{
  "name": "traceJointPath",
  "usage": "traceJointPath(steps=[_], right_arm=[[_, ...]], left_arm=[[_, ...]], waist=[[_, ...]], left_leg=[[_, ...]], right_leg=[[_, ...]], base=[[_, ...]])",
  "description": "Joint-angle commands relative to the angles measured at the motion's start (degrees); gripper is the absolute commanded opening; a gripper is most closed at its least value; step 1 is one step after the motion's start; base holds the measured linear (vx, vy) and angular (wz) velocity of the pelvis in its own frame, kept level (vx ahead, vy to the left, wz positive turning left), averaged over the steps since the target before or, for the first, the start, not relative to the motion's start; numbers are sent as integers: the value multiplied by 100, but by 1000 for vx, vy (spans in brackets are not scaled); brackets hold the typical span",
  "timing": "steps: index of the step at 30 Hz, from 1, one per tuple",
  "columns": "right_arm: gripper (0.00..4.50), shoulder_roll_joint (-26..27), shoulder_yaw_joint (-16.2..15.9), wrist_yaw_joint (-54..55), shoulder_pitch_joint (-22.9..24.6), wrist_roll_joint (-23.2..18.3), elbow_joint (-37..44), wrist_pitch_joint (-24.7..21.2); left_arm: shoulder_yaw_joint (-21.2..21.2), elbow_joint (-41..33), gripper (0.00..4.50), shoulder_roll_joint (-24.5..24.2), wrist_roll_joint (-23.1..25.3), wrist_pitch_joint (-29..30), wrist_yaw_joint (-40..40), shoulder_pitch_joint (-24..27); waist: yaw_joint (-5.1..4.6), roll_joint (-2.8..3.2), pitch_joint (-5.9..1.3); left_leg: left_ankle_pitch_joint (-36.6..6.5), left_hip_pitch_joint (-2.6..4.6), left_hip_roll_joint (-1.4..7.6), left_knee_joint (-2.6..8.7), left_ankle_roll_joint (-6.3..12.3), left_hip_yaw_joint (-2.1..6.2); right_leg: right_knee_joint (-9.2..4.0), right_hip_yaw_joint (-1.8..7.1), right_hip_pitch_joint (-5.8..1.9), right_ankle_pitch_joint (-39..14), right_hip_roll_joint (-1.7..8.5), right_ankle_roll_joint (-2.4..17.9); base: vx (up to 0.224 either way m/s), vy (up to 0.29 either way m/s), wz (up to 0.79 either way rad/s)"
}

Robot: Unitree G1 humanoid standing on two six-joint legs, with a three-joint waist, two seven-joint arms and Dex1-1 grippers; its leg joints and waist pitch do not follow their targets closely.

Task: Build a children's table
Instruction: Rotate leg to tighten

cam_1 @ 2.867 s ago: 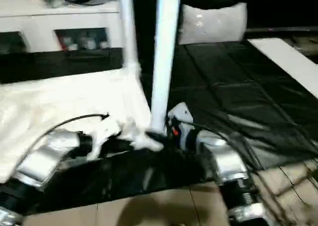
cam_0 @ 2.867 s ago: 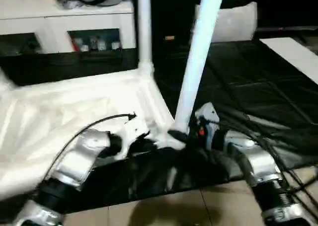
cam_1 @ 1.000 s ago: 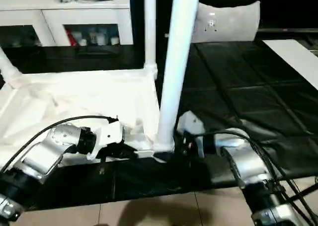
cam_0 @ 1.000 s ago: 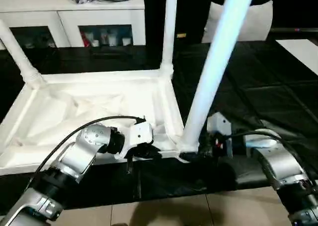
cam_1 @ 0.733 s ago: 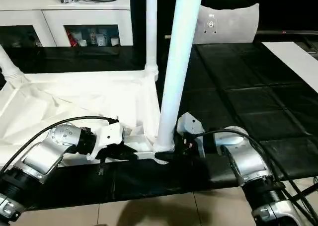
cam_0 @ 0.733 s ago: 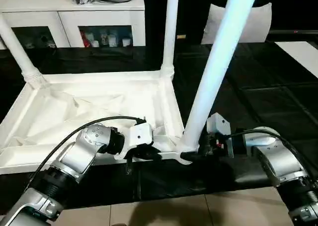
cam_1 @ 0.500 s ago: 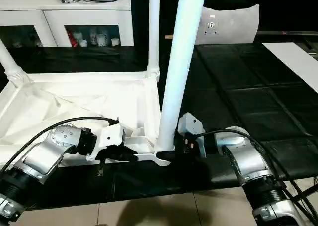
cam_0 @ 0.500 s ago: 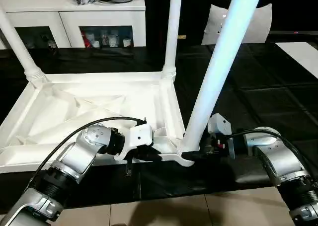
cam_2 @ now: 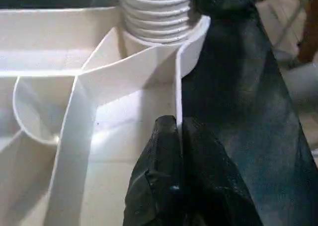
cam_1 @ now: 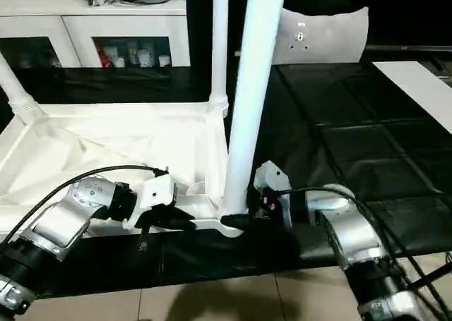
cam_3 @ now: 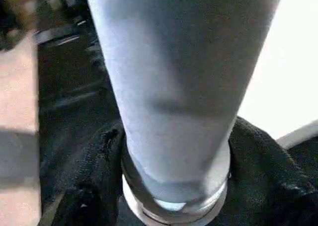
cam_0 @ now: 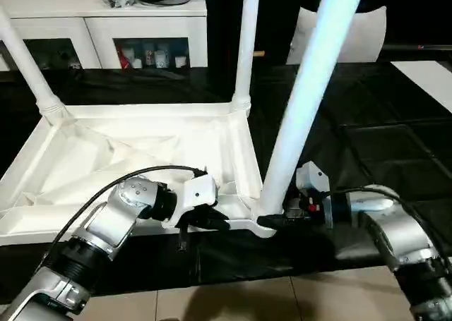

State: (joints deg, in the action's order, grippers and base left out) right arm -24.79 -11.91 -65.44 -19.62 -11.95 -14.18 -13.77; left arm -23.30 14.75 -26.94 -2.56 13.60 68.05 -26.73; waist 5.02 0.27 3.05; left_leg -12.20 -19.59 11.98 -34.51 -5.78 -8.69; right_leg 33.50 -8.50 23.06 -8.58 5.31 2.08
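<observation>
While the upturned children's table (cam_0: 141,152) lies ribbed side up on the black-covered table top (cam_0: 367,144), the left pincer (cam_2: 176,136) pinches its near rim wall, fingers closed on the thin edge; just beside it to the right, the right pincer (cam_3: 174,186) holds the foot of the near leg (cam_0: 304,102), a black finger (cam_3: 94,176) on either side where the leg meets the corner socket (cam_0: 265,226); beyond both pincers two more legs (cam_0: 244,46) stand upright at the far corners; farther off stands a white cabinet (cam_0: 106,25).

Head pair downward; wrist views close on corner socket (cam_2: 164,17)
</observation>
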Motion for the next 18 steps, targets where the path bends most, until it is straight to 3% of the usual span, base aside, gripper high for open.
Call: traceJointPath(steps=[1, 2, 3, 4, 5, 6, 7, 8, 9, 10, 11, 12, 13, 14, 15, 16, 17, 18], right_arm=[[267, 559, -79, 956, 199, 62, -99, -530], [267, 559, -79, 956, 199, 62, -99, -530], [267, 784, -7, 1308, 228, 67, -115, -588], [267, 1027, 72, 1654, 243, 50, -147, -657], [267, 1296, 139, 2068, 209, 119, -246, -683], [267, 1332, 150, 2126, 199, 130, -266, -689], [267, 1661, 255, 2664, 118, 228, -423, -774], [267, 1686, 266, 2713, 107, 239, -440, -779], [267, 1974, 457, 3257, -64, 264, -697, -788], [267, 2169, 613, 3651, -213, 253, -901, -765], [267, 2232, 662, 3779, -257, 253, -950, -772], [267, 2399, 797, 4219, -421, 298, -1132, -838], [267, 2442, 801, 4324, -484, 352, -1204, -852], [267, 2463, 770, 4445, -542, 460, -1286, -815], [267, 2463, 770, 4445, -542, 460, -1286, -815], [267, 2543, 823, 4469, -552, 443, -1323, -800], [301, 2573, 866, 4452, -543, 393, -1321, -814], [336, 2595, 892, 4459, -538, 391, -1318, -821]], left_arm=[[168, -202, 0, 376, -30, 547, -613, -129], [168, -202, 0, 376, -30, 547, -613, -129], [224, -232, 0, 508, -43, 766, -810, -161], [292, -248, 0, 677, -50, 925, -1052, -199], [389, -268, 0, 922, -83, 1151, -1375, -250], [402, -270, 0, 957, -87, 1176, -1418, -257], [519, -294, 0, 1264, -128, 1420, -1806, -324], [532, -292, 0, 1291, -131, 1442, -1842, -332], [639, -220, 0, 1572, -121, 1634, -2204, -447], [738, -108, 0, 1783, -77, 1731, -2532, -557], [770, -77, 0, 1848, -61, 1769, -2633, -591], [982, 98, 0, 2105, -58, 1840, -3096, -738], [1072, 164, 0, 2203, -31, 1852, -3311, -801], [1174, 254, 0, 2307, 2, 1820, -3565, -876], [1174, 254, 0, 2307, 2, 1820, -3565, -876], [1241, 310, 0, 2371, 102, 1772, -3770, -944], [1239, 316, 0, 2366, 146, 1734, -3807, -953], [1214, 302, 0, 2346, 182, 1736, -3798, -950]], waist=[[-45, 3, -321], [-62, 18, -297], [-92, 15, -267], [-140, 20, -261], [-220, 42, -271], [-280, 43, -260], [-369, 108, -238], [-438, 122, -244], [-537, 149, -240], [-558, 212, -230], [-537, 220, -218], [-615, 37, -164], [-617, -48, -154], [-599, -127, -176], [-614, -72, -178], [-651, 1, -280], [-624, 155, -316], [-629, 142, -333]], left_leg=[[-1128, -22, 107, 427, 272, -46], [-1273, 6, 97, 426, 210, -50], [-1613, 81, 49, 396, 136, -36], [-1755, 97, 19, 375, 76, -18], [-1896, 133, 23, 362, 61, 11], [-1972, 106, 38, 375, 56, 29], [-2319, 138, 94, 410, 77, 81], [-2483, 133, 128, 424, 81, 113], [-2849, 41, 244, 520, 98, 196], [-3450, -98, 489, 746, 98, 315], [-3858, -42, 630, 919, 16, 343], [-3787, 172, 219, 664, -72, 169], [-3309, 385, -60, 347, -45, 51], [-2209, 410, -298, -20, 167, -58], [-2009, 285, -267, -6, 254, -47], [-1822, -73, -127, 157, 265, 69], [-1956, -50, 79, 283, 226, 177], [-1963, -67, 139, 363, 252, 222]], right_leg=[[-487, 329, -354, -2478, 328, 626], [-523, 315, -328, -2765, 329, 534], [-654, 224, -290, -3441, 333, 264], [-740, 145, -293, -3775, 329, 16], [-815, 64, -295, -3798, 332, -95], [-819, 40, -318, -3744, 321, -129], [-878, -58, -343, -3674, 294, -180], [-871, -109, -381, -3540, 291, -184], [-781, -156, -527, -3245, 290, -211], [-356, -38, -705, -2680, 278, -146], [24, 263, -652, -1655, 315, 179], [-496, 226, -356, -2647, 279, 197], [-872, 46, -116, -3895, 314, -26], [-1091, -109, -52, -4981, 449, -409], [-1122, -202, -170, -5077, 461, -584], [-936, -242, -477, -4440, 452, -771], [-863, -203, -496, -3657, 438, -588], [-767, -132, -484, -2875, 433, -260]], base=[[0, 0, 0], [0, 0, 0], [0, 0, 0], [0, 0, 0], [0, 0, 0], [0, 0, 0], [0, 0, 0], [0, 0, 0], [0, 0, 0], [-54, 15, -10], [0, 0, 0], [0, 0, 0], [0, 0, 0], [58, 2, -11], [58, 2, -11], [74, 13, -21], [0, 0, 0], [0, 0, 0]])
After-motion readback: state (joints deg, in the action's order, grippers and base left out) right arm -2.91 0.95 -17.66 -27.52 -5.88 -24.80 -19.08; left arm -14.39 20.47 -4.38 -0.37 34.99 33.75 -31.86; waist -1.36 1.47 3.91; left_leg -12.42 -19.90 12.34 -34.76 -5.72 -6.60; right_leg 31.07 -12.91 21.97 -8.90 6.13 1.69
